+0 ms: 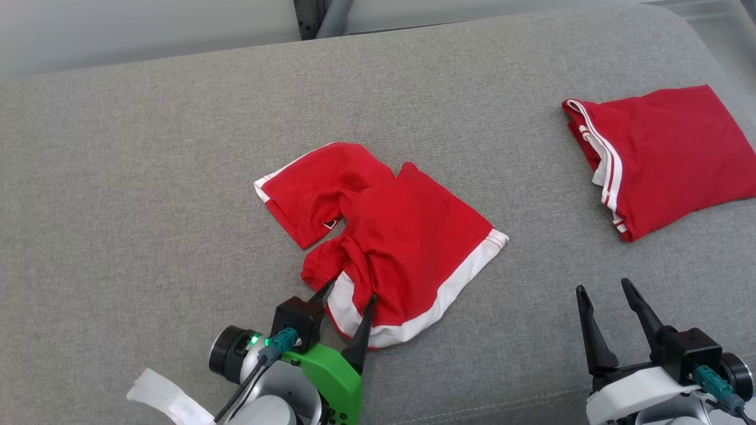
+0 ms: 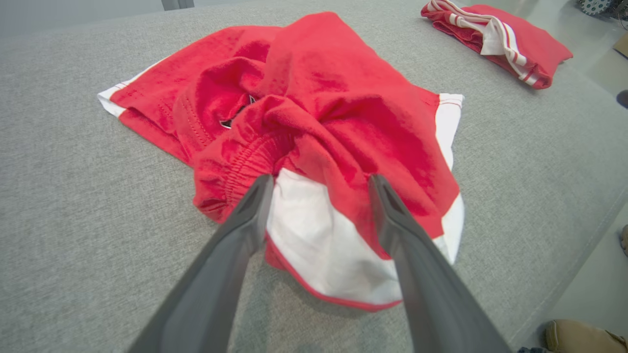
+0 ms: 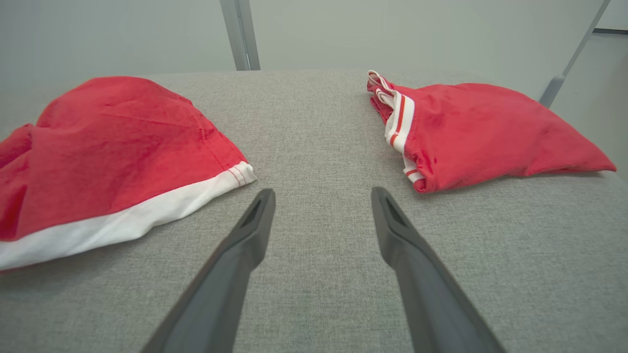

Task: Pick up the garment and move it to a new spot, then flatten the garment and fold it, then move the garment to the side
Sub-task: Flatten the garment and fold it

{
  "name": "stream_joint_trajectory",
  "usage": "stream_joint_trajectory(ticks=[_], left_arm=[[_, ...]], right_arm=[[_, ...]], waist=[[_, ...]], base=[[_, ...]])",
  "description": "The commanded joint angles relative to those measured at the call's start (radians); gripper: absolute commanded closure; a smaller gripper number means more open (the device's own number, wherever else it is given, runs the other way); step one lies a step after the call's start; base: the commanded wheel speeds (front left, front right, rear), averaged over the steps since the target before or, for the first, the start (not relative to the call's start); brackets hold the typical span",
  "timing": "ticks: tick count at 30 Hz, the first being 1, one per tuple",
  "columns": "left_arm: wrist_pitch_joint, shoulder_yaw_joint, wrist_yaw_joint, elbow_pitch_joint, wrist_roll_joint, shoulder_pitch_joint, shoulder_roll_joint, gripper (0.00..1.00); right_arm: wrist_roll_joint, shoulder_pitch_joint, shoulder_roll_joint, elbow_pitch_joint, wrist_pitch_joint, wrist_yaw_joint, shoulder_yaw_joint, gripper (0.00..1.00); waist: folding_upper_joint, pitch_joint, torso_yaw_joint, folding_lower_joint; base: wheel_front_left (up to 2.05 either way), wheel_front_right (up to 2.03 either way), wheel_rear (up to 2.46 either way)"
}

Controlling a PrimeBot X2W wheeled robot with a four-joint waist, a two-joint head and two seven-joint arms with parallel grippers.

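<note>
Left gripper (image 1: 349,292): jaws apart, fingers straddling the white-banded near edge of the crumpled red garment (image 1: 401,236), which lies mid-tabletop (image 1: 147,177); nothing is clamped yet, so I judge the first pick-up is the step in hand. Next move likely calls for closing on that bunched edge, deep enough to catch the cloth, then lifting clear before carrying. Right gripper (image 1: 603,286): jaws apart over bare tabletop, between the garment and a folded red piece (image 1: 667,153) at far right.
</note>
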Motion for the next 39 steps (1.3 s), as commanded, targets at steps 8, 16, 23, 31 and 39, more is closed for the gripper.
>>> stream_joint_trajectory(ticks=[8, 16, 23, 31, 39], left_arm=[[-0.001, 0.031, -0.036, 0.024, -0.064, -0.01, -0.011, 0.0], [0.117, 0.094, -0.212, 0.012, -0.273, -0.031, 0.032, 0.0], [0.208, 0.106, -0.301, -0.009, -0.357, -0.042, 0.104, 0.0], [0.266, 0.092, -0.346, -0.008, -0.437, -0.095, 0.143, 0.0], [0.335, 0.028, -0.354, -0.008, -0.53, -0.16, 0.181, 0.04]], right_arm=[[0.007, -0.012, -0.003, 0.005, -0.002, -0.002, 0.011, 0.0], [0.008, -0.012, -0.005, 0.006, -0.002, -0.002, 0.011, 0.0], [0.009, -0.01, -0.001, 0.004, -0.002, -0.002, 0.01, 0.0], [0.009, -0.016, -0.008, 0.004, -0.002, -0.002, 0.009, 0.0], [0.01, -0.017, -0.02, 0.003, -0.002, -0.002, 0.007, 0.0]], waist=[[0.0, 0.005, 0.0, 0.0], [0.0, 0.012, -0.01, 0.0], [0.0, 0.018, -0.016, 0.0], [0.0, 0.028, -0.007, 0.0], [0.0, 0.031, -0.005, 0.0]], base=[[0.0, 0.0, 0.0], [0.0, 0.0, 0.0], [0.0, 0.0, 0.0], [0.0, 0.0, 0.0], [0.0, 0.0, 0.0]])
